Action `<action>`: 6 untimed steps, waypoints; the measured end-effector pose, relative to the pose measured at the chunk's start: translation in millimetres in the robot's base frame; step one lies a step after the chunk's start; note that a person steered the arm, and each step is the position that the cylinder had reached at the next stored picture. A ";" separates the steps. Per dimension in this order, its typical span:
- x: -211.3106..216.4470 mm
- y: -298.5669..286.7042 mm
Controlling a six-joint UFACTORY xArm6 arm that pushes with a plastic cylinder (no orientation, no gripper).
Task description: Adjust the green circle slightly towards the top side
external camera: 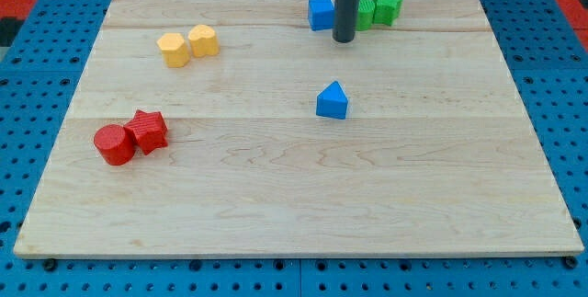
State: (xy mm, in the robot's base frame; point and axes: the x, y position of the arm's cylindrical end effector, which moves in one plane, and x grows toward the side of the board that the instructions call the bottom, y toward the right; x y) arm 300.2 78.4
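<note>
Pale wooden table (276, 187): our tip (344, 39) rests just below-left of the light, rigid green circle block (366, 12); no jaws fitted, so we push its lower edge.

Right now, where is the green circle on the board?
The green circle sits near the view's top edge, right of centre, between the blue cube and the green star. My tip is just below-left of it, the rod partly hiding it.
</note>
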 end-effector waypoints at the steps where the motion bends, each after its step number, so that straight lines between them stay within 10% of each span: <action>1: -2.2 20.3; 4: -30.6 6.2; 6: 39.4 45.5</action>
